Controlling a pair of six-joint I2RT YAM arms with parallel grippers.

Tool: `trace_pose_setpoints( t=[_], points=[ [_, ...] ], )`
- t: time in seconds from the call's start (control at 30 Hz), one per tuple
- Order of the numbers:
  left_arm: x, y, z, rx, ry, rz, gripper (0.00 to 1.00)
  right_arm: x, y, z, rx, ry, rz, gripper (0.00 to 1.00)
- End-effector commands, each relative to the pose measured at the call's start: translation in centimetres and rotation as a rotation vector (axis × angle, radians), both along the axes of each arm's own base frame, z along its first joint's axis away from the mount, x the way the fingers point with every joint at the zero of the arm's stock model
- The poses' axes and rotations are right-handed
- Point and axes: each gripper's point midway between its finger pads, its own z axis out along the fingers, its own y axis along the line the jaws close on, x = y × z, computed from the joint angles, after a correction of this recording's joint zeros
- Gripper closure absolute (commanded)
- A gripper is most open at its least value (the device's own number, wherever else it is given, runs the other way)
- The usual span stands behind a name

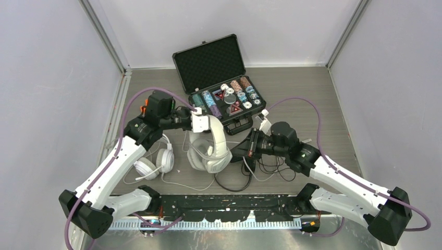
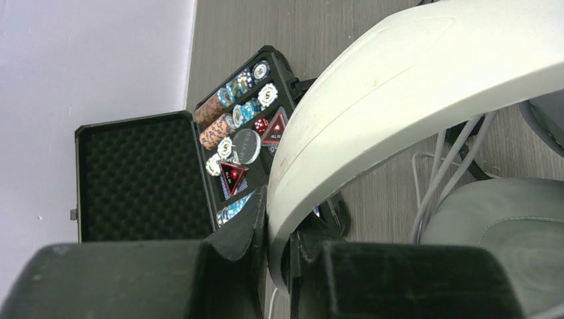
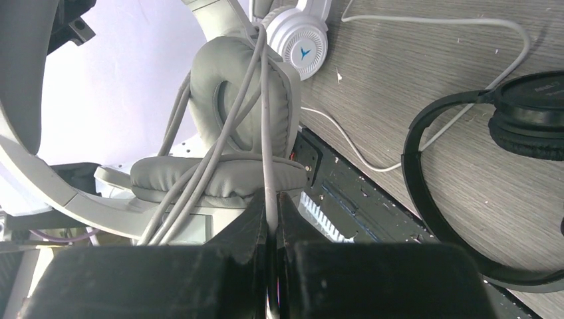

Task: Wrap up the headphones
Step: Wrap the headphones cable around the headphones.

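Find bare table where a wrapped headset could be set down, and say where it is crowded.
Bare: between the chip case and the right wall, and the far-left corner beside the case. Crowded: centre front, with headsets and loose cords.

- The left arm (image 1: 112, 166) reaches forward and inward from its base, its wrist turned toward the centre.
- The left gripper (image 2: 278, 229) has its jaws clamped on the white-grey headband (image 2: 412, 86).
- The right arm (image 1: 339, 174) stretches leftward, forearm low.
- The right gripper (image 3: 273, 206) has its jaws pinched almost together on a grey cord (image 3: 266, 133).
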Motion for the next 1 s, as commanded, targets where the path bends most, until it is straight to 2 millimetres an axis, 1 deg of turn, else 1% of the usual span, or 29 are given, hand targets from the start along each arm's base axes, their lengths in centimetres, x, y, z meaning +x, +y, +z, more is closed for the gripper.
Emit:
trace_pose_setpoints(
  t=[0.0,0.1,0.2,0.3,0.37,0.47,0.5,0.6,0.7,0.8,0.87,0.97],
  points=[
    [2.4,2.4,-1.0,0.110,-0.057,0.116,1.00,-0.6,0.1,4.6,0.086,-0.169,0.068,0.98],
    [2.6,2.8,-1.2,0.138,-0.032,0.143,1.00,-1.5,0.1,3.3,0.028,-0.234,0.165,0.99],
    [2.2,2.8,-1.4,0.161,0.001,0.122,1.00,-1.1,-0.8,2.4,-0.084,-0.339,0.191,0.95],
    [1.6,2.2,-1.6,0.149,0.015,0.080,1.00,-0.3,-1.5,2.6,-0.170,-0.442,0.199,0.97],
    [1.5,1.9,-1.7,0.146,0.020,0.061,1.00,-0.4,-1.5,2.8,-0.192,-0.481,0.238,1.00],
    [1.1,1.7,-2.0,0.161,0.048,0.031,1.00,-1.0,-1.4,2.6,-0.209,-0.513,0.320,1.00],
    [1.0,1.6,-2.1,0.170,0.059,0.021,1.00,-1.2,-1.3,2.5,-0.210,-0.527,0.347,0.99],
    [0.8,1.6,-2.3,0.190,0.081,0.006,1.00,-1.7,-1.1,2.4,-0.196,-0.558,0.402,0.93],
    [1.0,1.8,-2.8,0.217,0.085,0.009,1.00,-2.3,-0.6,3.2,-0.163,-0.539,0.441,0.91],
    [1.1,1.9,-3.2,0.231,0.093,0.006,1.00,-3.8,-0.1,4.8,-0.090,-0.500,0.507,0.90],
    [1.1,1.8,-3.1,0.228,0.095,0.003,1.00,-4.2,0.2,5.2,-0.049,-0.483,0.521,0.89],
    [1.3,1.8,-3.3,0.236,0.101,0.012,1.00,-4.6,0.4,5.1,-0.021,-0.457,0.523,0.87]
  ],
)
